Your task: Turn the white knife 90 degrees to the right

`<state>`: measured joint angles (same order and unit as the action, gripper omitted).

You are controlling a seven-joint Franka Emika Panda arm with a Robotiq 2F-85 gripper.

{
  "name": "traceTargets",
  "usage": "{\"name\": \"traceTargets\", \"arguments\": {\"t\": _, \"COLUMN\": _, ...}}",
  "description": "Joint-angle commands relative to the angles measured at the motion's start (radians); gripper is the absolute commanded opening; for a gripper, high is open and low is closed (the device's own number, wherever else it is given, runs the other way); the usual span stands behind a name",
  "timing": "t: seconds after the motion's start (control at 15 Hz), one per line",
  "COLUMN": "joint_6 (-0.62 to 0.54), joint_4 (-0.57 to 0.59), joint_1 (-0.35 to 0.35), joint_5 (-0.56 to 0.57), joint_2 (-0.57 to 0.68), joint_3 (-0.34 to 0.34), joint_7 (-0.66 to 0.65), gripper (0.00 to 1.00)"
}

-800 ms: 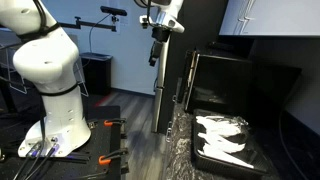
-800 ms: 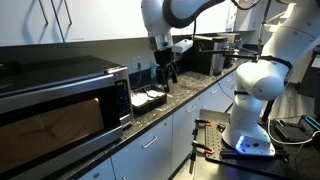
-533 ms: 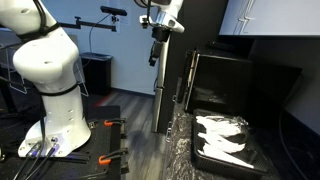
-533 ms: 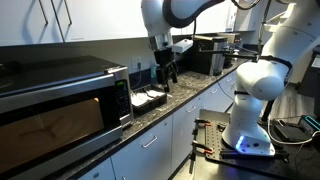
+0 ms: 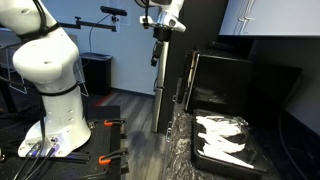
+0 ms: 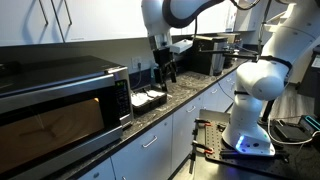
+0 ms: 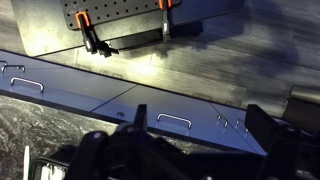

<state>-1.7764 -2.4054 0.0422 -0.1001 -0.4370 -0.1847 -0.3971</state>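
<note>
Several white plastic utensils, the white knife among them, lie in a pile in a black tray on the dark speckled counter; which piece is the knife I cannot tell. The pile also shows in an exterior view next to the microwave. My gripper hangs in the air well above the counter, off to the side of the pile, and shows in an exterior view too. In the wrist view its two fingers stand apart with nothing between them. A thin white piece shows at the lower left of that view.
A black microwave stands on the counter, with a black box behind the pile. Cabinet fronts with metal handles run below the counter edge. The white robot base stands on a black platform beside clamps.
</note>
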Motion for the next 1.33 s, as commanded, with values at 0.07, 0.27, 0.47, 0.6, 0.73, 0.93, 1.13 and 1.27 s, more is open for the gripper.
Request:
{"name": "traceTargets", "arguments": {"t": 0.07, "joint_6": -0.057, "joint_4": -0.022, "joint_1": -0.041, "joint_5": -0.006, "joint_2": -0.031, "joint_3": 0.018, "joint_7": -0.131, "gripper": 1.0}}
{"name": "traceTargets", "arguments": {"t": 0.27, "joint_6": -0.063, "joint_4": -0.037, "joint_1": -0.082, "joint_5": 0.008, "joint_2": -0.056, "joint_3": 0.032, "joint_7": -0.221, "gripper": 1.0}}
{"name": "traceTargets", "arguments": {"t": 0.47, "joint_6": -0.056, "joint_4": -0.06, "joint_1": -0.124, "joint_5": 0.022, "joint_2": -0.082, "joint_3": 0.051, "joint_7": -0.295, "gripper": 1.0}}
{"name": "traceTargets", "arguments": {"t": 0.6, "joint_6": -0.034, "joint_4": -0.081, "joint_1": -0.151, "joint_5": 0.04, "joint_2": -0.109, "joint_3": 0.068, "joint_7": -0.331, "gripper": 1.0}}
{"name": "traceTargets", "arguments": {"t": 0.73, "joint_6": -0.024, "joint_4": -0.109, "joint_1": -0.178, "joint_5": 0.049, "joint_2": -0.141, "joint_3": 0.086, "joint_7": -0.363, "gripper": 1.0}}
{"name": "traceTargets", "arguments": {"t": 0.93, "joint_6": 0.0, "joint_4": -0.149, "joint_1": -0.214, "joint_5": 0.066, "joint_2": -0.187, "joint_3": 0.107, "joint_7": -0.414, "gripper": 1.0}}
{"name": "traceTargets", "arguments": {"t": 1.13, "joint_6": 0.027, "joint_4": -0.177, "joint_1": -0.228, "joint_5": 0.052, "joint_2": -0.238, "joint_3": 0.113, "joint_7": -0.447, "gripper": 1.0}}
{"name": "traceTargets", "arguments": {"t": 1.27, "joint_6": 0.007, "joint_4": -0.155, "joint_1": -0.226, "joint_5": 0.058, "joint_2": -0.193, "joint_3": 0.119, "joint_7": -0.417, "gripper": 1.0}}
